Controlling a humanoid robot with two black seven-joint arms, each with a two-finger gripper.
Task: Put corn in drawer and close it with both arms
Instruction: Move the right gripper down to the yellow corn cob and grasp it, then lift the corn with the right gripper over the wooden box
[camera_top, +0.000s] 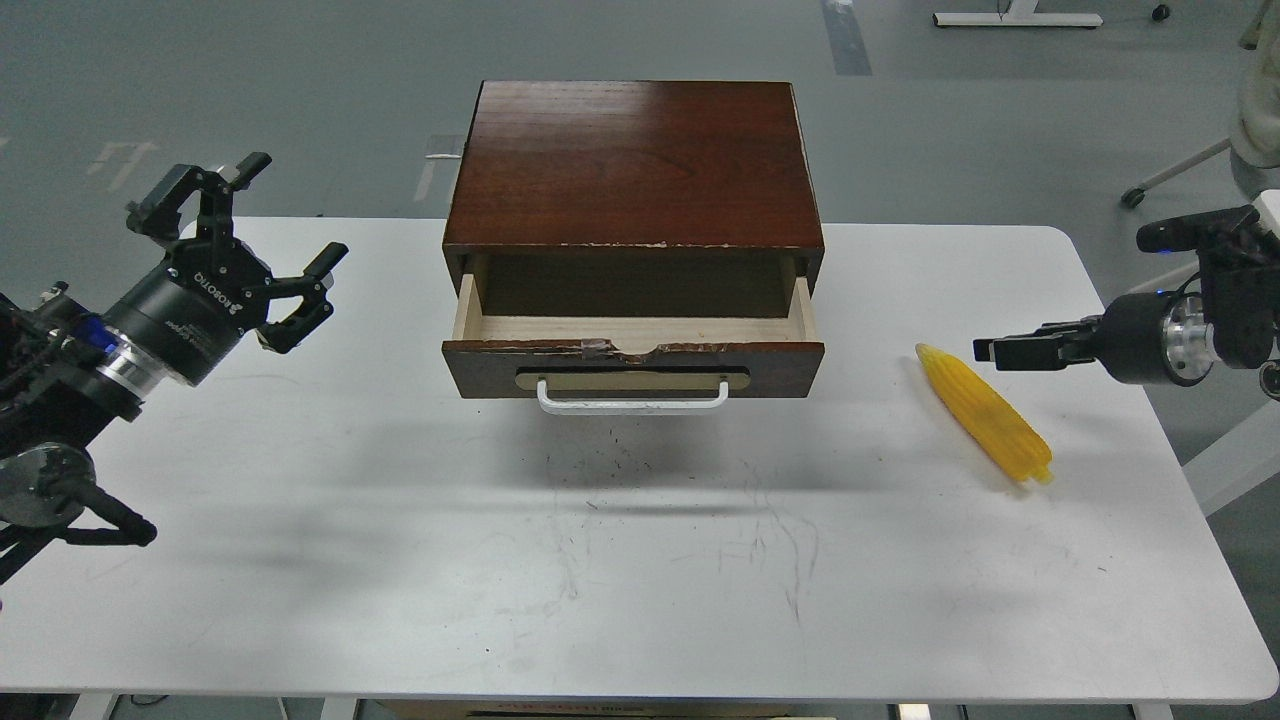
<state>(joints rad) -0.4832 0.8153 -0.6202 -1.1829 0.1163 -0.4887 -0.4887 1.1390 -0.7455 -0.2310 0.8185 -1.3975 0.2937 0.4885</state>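
The yellow corn (985, 412) lies on the white table (400, 560), to the right of the wooden box (632, 165). The drawer (633, 368) is pulled partly out, with its white handle (633, 402) facing me; its pale wood inside (630, 328) holds nothing. My left gripper (245, 225) is open and empty, above the table left of the box. My right gripper (990, 352) comes in from the right and points left, its tip just right of the corn's upper end. It is seen edge-on, so its two fingers cannot be told apart.
The box stands at the back middle of the table. A chair base and wheels (1135, 195) stand on the grey floor beyond the table's right back corner. Scuff marks cover the table in front of the drawer.
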